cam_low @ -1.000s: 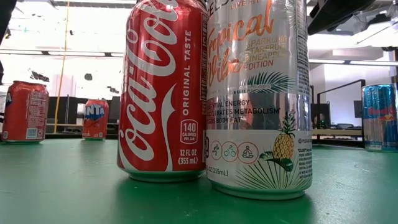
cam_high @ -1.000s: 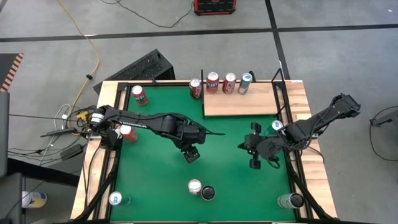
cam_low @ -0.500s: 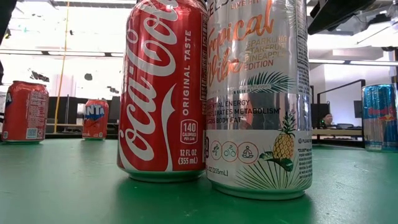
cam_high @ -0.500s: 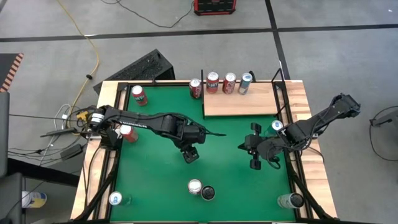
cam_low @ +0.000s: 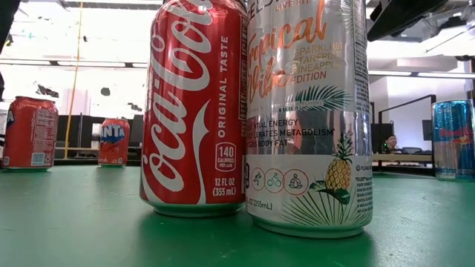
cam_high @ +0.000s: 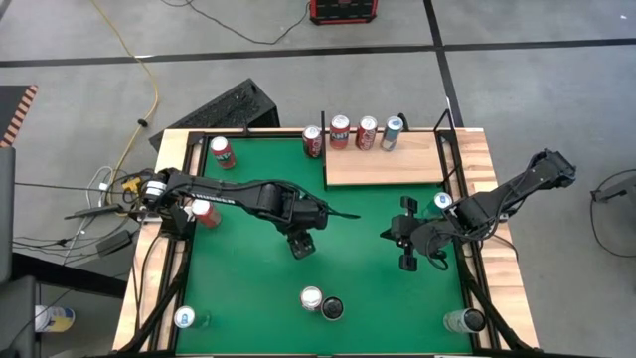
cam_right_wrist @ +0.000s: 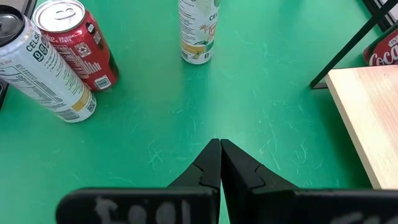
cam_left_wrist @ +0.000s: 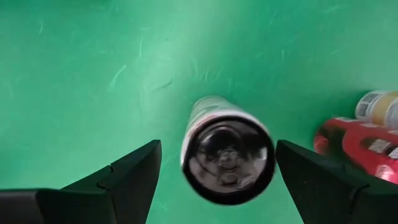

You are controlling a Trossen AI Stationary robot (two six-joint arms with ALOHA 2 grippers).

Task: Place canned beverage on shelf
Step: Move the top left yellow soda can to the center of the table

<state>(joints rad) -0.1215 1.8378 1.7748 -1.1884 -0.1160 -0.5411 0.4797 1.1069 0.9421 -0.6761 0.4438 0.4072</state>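
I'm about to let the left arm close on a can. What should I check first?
1. Left gripper open: ok.
2. Dark-topped can between its fingers, with a gap on each side: ok.
3. Fingers low enough along the can's side: cannot tell.
4. Shelf has bare board in front of the cans at its back edge: ok.
5. Right gripper shut, empty and apart from the left arm: ok.

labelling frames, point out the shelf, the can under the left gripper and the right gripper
shelf (cam_high: 383,169), high view, bare board
can (cam_left_wrist: 227,151), left wrist view, dark top
left gripper (cam_left_wrist: 217,180), left wrist view, between fingertips
right gripper (cam_right_wrist: 220,149), right wrist view, fingertips
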